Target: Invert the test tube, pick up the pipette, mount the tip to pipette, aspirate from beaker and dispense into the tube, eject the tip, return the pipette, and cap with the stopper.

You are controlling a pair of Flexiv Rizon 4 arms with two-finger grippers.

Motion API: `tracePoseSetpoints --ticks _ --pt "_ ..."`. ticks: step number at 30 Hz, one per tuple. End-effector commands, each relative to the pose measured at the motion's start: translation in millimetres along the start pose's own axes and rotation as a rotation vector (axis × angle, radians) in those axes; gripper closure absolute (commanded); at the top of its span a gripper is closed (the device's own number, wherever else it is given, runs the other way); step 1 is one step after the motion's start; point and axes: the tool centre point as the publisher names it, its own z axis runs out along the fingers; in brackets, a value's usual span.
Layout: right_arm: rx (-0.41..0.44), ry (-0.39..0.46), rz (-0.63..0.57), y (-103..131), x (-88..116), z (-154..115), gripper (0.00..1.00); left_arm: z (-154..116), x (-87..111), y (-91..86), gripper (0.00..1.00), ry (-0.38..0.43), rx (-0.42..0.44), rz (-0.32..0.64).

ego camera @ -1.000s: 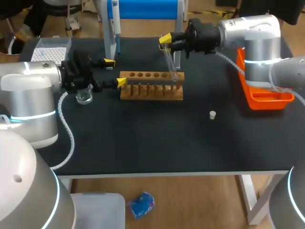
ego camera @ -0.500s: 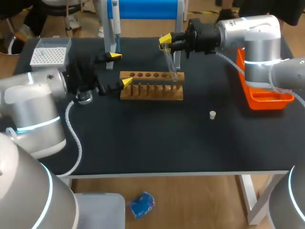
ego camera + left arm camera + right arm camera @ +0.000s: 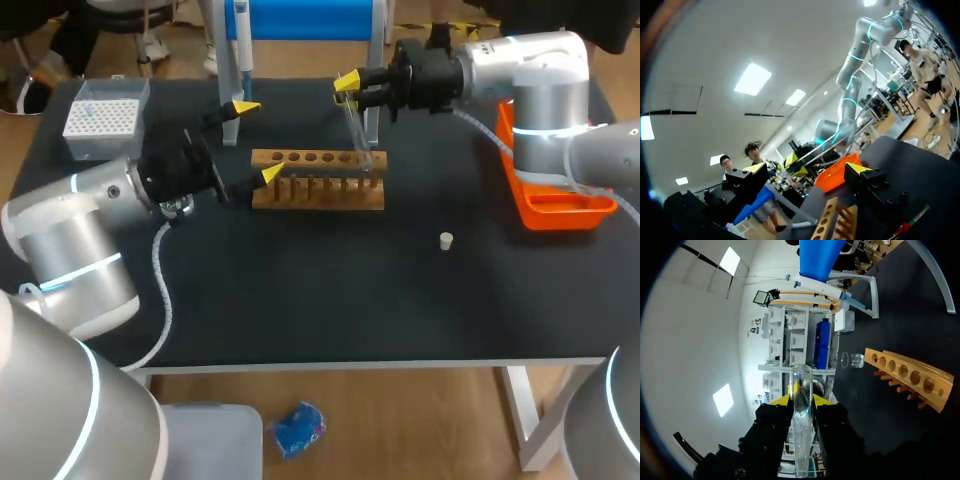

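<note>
Step in hand, as I judge it: inverting the test tube [image 3: 358,135]. My right end effector [image 3: 349,86] is closed on the tube near its upper end, both yellow fingers pressing the glass from opposite sides, which shows plainly in the right wrist view. The tube slants away from the end effector and down, its far end in the air, well clear of the rack. The far end looks rounded in the wrist view, so probably closed end down, not certain. To do this well: firm grip, no twisting, and keep the tube still while my left end effector moves in, since a knock could shift it in the grip. Let go only once my left end effector holds the tube. My left end effector [image 3: 257,140] is wide open and holds nothing. The rack's near end is well below it, clear of both fingertips. The pipette [image 3: 242,35] hangs on its stand beyond that end effector, apart from it. The stopper [image 3: 446,240] lies on the bench [image 3: 330,290], well apart from both end effectors.
</note>
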Motion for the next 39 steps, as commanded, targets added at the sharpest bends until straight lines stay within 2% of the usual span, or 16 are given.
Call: tracePoseSetpoints --ticks 1,4,5,8,14,15,16,27,29,31,35,39 --pt "0.001 -0.003 0.000 0.0 1.0 -0.4 1.00 6.5 6.5 3.6 0.00 0.247 0.170 0.406" --pt "0.001 -0.003 0.000 0.0 1.0 -0.4 1.00 14.6 15.2 3.7 0.00 0.331 0.110 0.498" --pt "0.001 -0.003 0.000 0.0 1.0 -0.4 1.00 17.1 17.1 4.5 0.00 0.346 0.072 0.522" --pt "0.001 -0.003 0.000 0.0 1.0 -0.4 1.00 25.0 23.2 4.3 0.00 0.380 0.030 0.623" --pt "0.001 -0.003 0.000 0.0 1.0 -0.4 1.00 36.8 26.6 2.8 0.00 0.392 -0.085 0.874" --pt "0.001 -0.003 0.000 0.0 1.0 -0.4 1.00 38.0 25.3 2.1 0.00 0.360 -0.088 0.892" --pt "0.001 -0.003 0.000 0.0 1.0 -0.4 1.00 37.9 23.3 0.6 0.00 0.303 -0.079 0.889" --pt "0.001 -0.003 0.000 0.0 1.0 -0.4 1.00 37.9 23.3 0.6 0.00 0.303 -0.079 0.889" --pt "0.001 -0.003 0.000 0.0 1.0 -0.4 1.00 41.1 33.3 -0.6 0.00 0.289 -0.062 0.917" --pt "0.001 -0.003 0.000 0.0 1.0 -0.4 1.00 49.3 41.0 -2.1 0.00 0.323 -0.050 0.921" --pt "0.001 -0.003 0.000 0.0 1.0 -0.4 1.00 66.4 47.0 -10.3 0.00 0.321 -0.021 0.914" --pt "0.001 -0.003 0.000 0.0 1.0 -0.4 1.00 83.3 48.1 -13.6 0.00 0.378 0.010 0.843"
